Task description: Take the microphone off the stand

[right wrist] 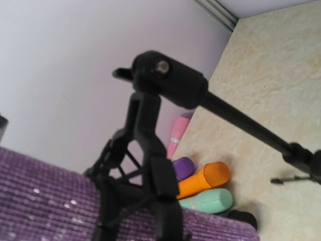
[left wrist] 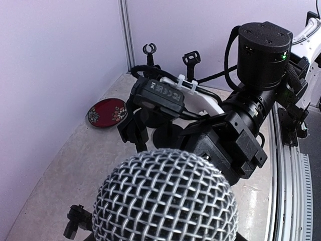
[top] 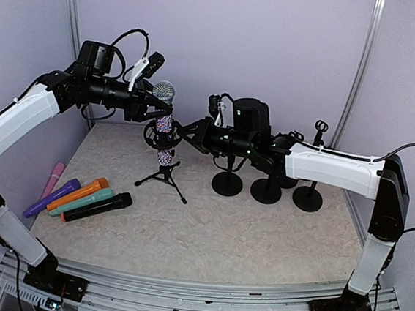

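A microphone with a silver mesh head and a purple glitter body stands upright in the black clip of a small tripod stand. My left gripper is shut on the microphone just under the head. The mesh head fills the bottom of the left wrist view and hides the fingers. My right gripper reaches in from the right and is closed on the stand's clip at mid-body. In the right wrist view the stand's hub and the purple body are very close.
Several loose microphones lie at the left: pink, purple, orange, green and black. Four round-base stands stand at the back right. A red plate lies by the back wall.
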### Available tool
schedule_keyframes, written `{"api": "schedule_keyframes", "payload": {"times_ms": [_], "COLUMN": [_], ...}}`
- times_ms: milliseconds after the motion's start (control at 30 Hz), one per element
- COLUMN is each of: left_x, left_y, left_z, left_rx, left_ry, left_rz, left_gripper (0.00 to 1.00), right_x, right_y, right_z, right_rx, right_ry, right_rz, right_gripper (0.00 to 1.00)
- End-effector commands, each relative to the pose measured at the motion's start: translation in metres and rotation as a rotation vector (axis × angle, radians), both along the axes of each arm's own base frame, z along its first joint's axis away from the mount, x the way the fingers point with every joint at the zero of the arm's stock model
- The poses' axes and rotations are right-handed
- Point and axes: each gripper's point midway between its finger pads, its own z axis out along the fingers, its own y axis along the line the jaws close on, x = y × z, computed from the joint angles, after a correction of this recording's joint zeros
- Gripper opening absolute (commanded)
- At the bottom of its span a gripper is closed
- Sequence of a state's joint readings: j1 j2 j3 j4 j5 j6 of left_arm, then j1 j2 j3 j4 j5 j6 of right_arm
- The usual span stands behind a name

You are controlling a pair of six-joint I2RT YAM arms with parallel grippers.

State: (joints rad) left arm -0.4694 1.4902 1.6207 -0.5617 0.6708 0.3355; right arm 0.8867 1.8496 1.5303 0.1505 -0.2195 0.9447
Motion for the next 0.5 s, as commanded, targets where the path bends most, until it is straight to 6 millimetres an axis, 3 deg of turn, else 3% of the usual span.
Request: {"api": "schedule_keyframes", "payload": {"times_ms": [0, 300, 467], "left_x": [-0.036, -0.060, -0.063], "left_y": [0.006, 0.011, 0.008], "left_z": [0.093, 0.140, 0.132], "left_rx": [-0.122, -0.227, -0.249], "left_ry": [-0.232, -0.275, -0.219], "left_rz": [-0.060, -0.101, -0.125], "left_gripper": [0.32, 0.34, 0.35], "right_x": [0.009, 0.007, -0.002], "right_y": [-0.004, -0.007, -0.015], "right_z": [-0.027, -0.028, -0.004], "right_rx": [-0.106, -0.139, -0.121], "right_ry": [0.003, 0.004, -0.020], "right_rz": [-0.051, -0.074, -0.095], "right_gripper": [0.07, 0.00, 0.00]}}
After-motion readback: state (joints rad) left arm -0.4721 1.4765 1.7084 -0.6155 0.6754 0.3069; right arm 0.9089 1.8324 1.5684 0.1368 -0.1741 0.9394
